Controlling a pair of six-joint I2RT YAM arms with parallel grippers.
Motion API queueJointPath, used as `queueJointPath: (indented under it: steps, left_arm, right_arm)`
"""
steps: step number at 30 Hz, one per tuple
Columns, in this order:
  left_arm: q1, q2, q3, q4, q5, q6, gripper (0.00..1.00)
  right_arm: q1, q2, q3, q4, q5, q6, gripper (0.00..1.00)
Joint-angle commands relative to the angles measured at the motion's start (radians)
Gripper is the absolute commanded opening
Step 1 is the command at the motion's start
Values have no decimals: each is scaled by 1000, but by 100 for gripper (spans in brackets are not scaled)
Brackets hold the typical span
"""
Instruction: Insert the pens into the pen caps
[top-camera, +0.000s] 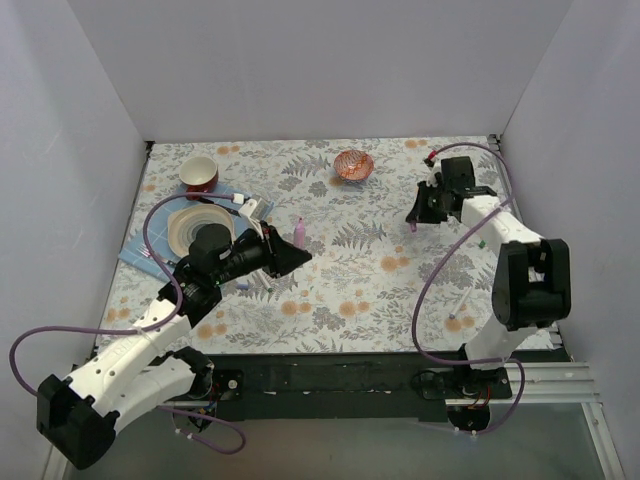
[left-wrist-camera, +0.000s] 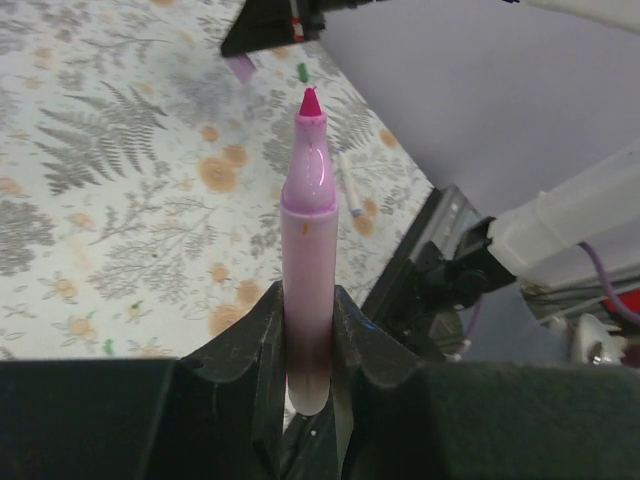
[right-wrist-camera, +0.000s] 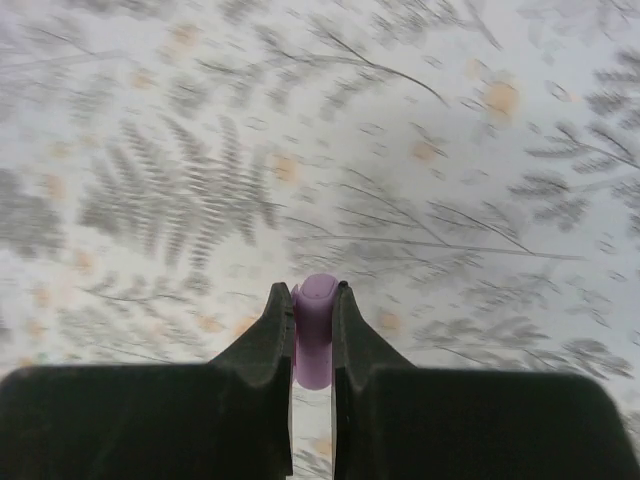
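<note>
The pink marker (left-wrist-camera: 308, 200) is clamped at lower centre by the left gripper (left-wrist-camera: 308, 293). A blurred cap (right-wrist-camera: 318, 340), seemingly lilac, is pinched by the right gripper (right-wrist-camera: 312, 292).

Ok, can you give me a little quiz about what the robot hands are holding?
1. True or false: the left gripper holds the pink marker with its tip uncovered.
2. What does the right gripper pinch? A a spoon; B a pinkish-purple cap; C nothing.
3. Fill the gap: the slim white pen lies on the ___, with no gripper on it.

Key: 1 true. 2 B. 3 table.
</note>
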Motion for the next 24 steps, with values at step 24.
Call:
queueJointPath:
  steps: [24]
  left_arm:
    - [-49, 155, -118, 668, 386, -355, 0]
  right_arm:
    - [452, -270, -390, 1920, -463, 1211, 1]
